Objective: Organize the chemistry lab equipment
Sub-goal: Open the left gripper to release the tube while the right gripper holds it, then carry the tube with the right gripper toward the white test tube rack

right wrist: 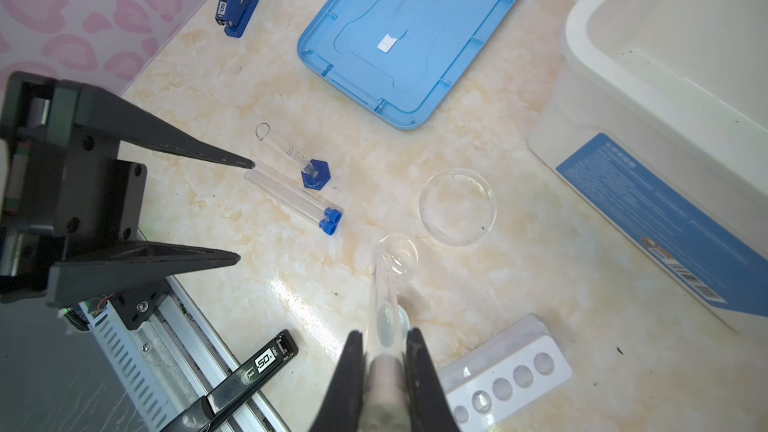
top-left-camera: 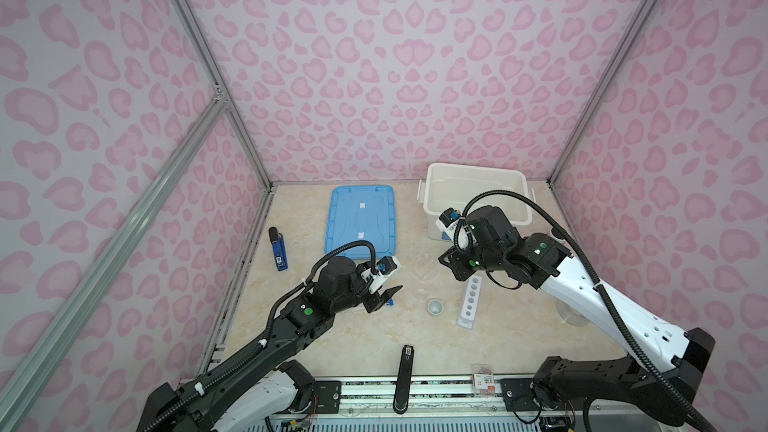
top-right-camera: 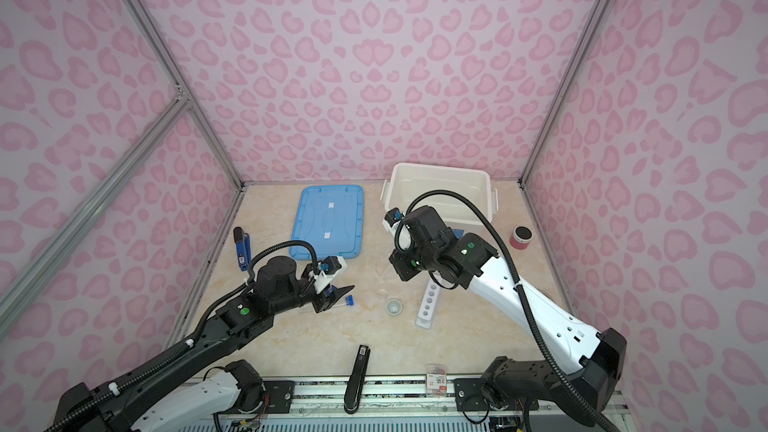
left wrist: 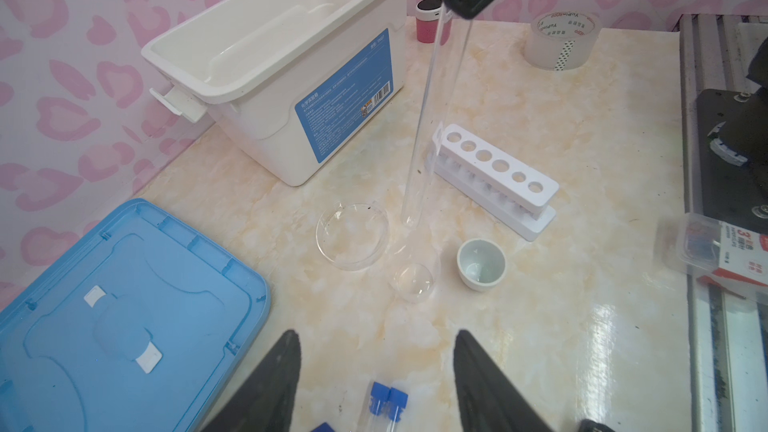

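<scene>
Right claw (right wrist: pixel 385 334) is narrow, pinched on a clear tube (left wrist: pixel 432 110) near its upper end. The tube hangs slightly tilted. Its lower tip is low over the tabletop (left wrist: pixel 582 243), right by the small glass beaker (right wrist: pixel 399 255). Cannot tell if the tip touches down. The rack holes look empty.

Left claw (left wrist: pixel 376 334) is wide and empty, hovering over two blue-capped test tubes (right wrist: pixel 295 199) that lie side by side, touching. The blue-based cylinder (right wrist: pixel 316 174) sits just beside them. The glass dish (right wrist: pixel 457 206) and pale cup (left wrist: pixel 481 263) are near the rack, apart from the left claw.

Step in hand is likely racking the held tube. To do it well, the right claw raises the tip above the rack top, squares the tube to vertical over one hole, lowers it straight and lets go only once it is seated. The glass is slick and the rack looks light, so a skewed entry may shove the rack. The left claw should straddle one tube only, since its neighbour and the cylinder are easy to knock.
</scene>
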Motion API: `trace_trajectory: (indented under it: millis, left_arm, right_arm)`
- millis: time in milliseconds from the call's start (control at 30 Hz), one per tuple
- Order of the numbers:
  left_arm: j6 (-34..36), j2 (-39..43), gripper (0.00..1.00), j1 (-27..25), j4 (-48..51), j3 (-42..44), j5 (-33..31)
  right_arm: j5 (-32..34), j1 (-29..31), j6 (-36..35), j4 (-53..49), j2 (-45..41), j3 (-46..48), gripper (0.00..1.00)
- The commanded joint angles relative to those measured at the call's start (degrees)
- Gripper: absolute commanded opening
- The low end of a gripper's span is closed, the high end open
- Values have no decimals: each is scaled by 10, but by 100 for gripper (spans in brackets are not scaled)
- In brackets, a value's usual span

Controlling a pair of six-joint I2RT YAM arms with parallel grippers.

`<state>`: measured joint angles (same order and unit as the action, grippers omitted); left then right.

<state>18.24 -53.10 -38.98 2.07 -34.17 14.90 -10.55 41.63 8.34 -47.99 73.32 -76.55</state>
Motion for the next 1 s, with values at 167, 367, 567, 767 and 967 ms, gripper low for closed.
trace_trajectory:
  millis: [167,367,567,767,967]
  left_arm:
    - [-1,11,61,1,-25,8,-4]
    - [-6,18,61,1,-26,10,0]
    - [-8,15,61,1,-30,11,4]
    - [-9,11,61,0,-31,12,3]
    - [-9,6,61,0,-32,12,3]
  right_arm:
    - [90,-41,7,-120,-21,-11,9]
    - [119,-71,23,-130,-42,2,9]
    - [131,-84,33,-126,-57,24,9]
    - [132,-107,33,-120,-67,37,9]
    - [122,-124,32,-102,-70,55,10]
